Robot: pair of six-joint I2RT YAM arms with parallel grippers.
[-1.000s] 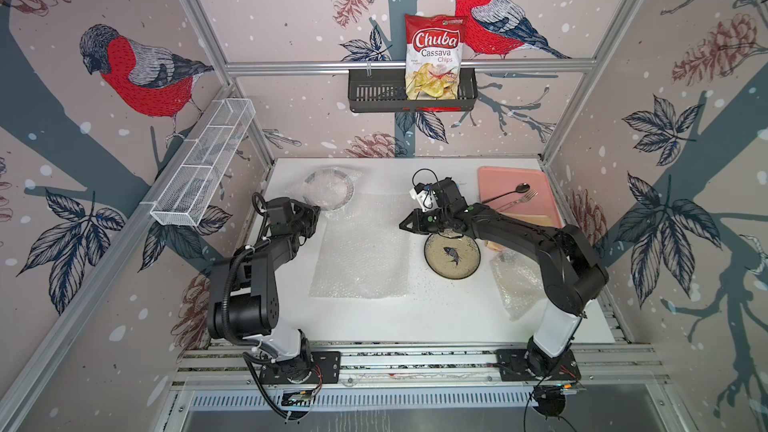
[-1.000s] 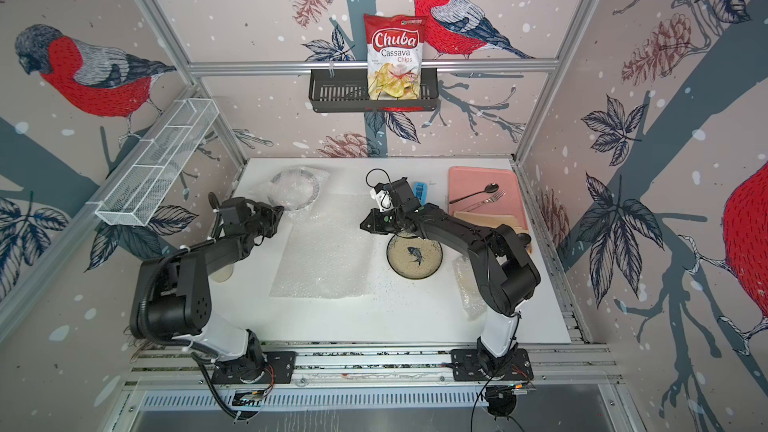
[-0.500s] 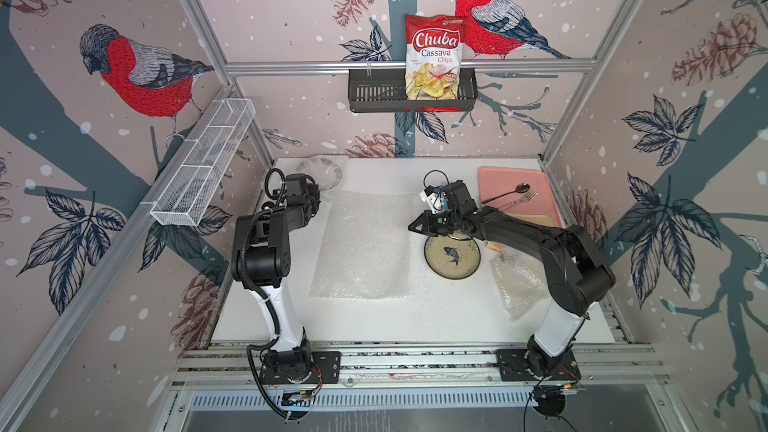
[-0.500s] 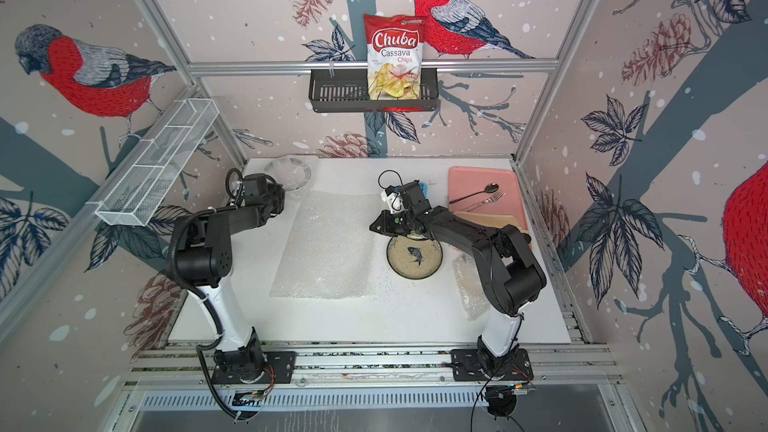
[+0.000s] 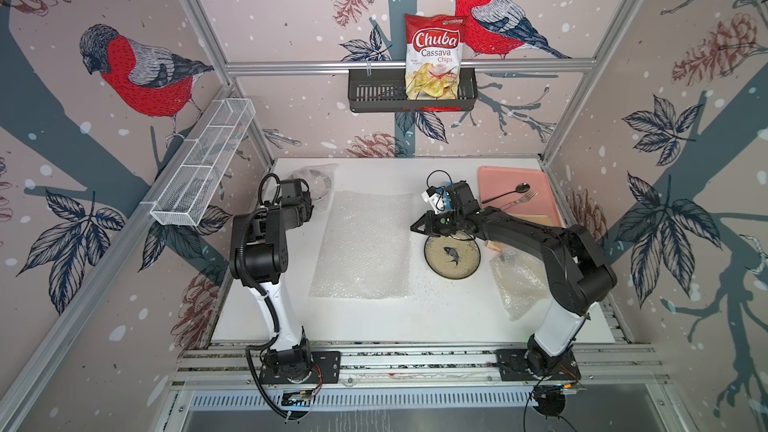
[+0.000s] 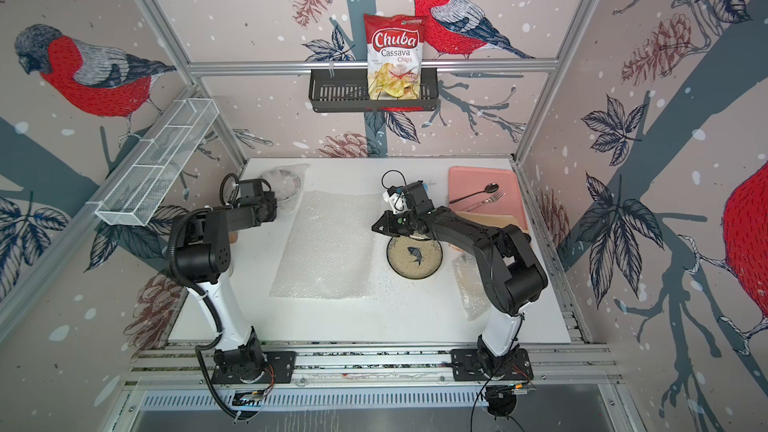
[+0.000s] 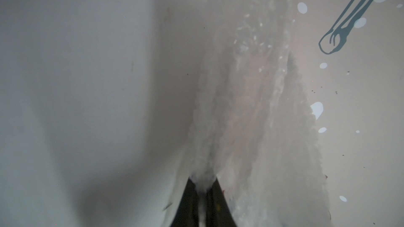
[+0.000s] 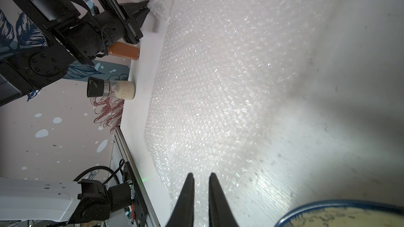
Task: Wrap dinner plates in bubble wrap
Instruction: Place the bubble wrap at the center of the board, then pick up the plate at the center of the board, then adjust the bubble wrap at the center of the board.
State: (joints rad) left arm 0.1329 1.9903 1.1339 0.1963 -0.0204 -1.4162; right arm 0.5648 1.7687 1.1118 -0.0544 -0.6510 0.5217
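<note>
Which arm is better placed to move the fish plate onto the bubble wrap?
Right. The right gripper hangs beside the fish plate and the bubble wrap; the left gripper is away in the far corner.

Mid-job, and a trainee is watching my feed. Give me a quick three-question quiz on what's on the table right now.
1. Multiple choice: which of these lies on the pink rectangular plastic tray? A) a dark spoon and a silver fork B) a kitchen knife C) a drinking glass
2. True or false: the tan round ceramic plate with the dark fish drawing sits on the flat clear bubble wrap sheet.
3. Short answer: which hand is nearer that plate?

Key:
1. A.
2. False. It sits on the bare white table, beside the sheet.
3. The right hand, with nothing between its fingers.
</note>
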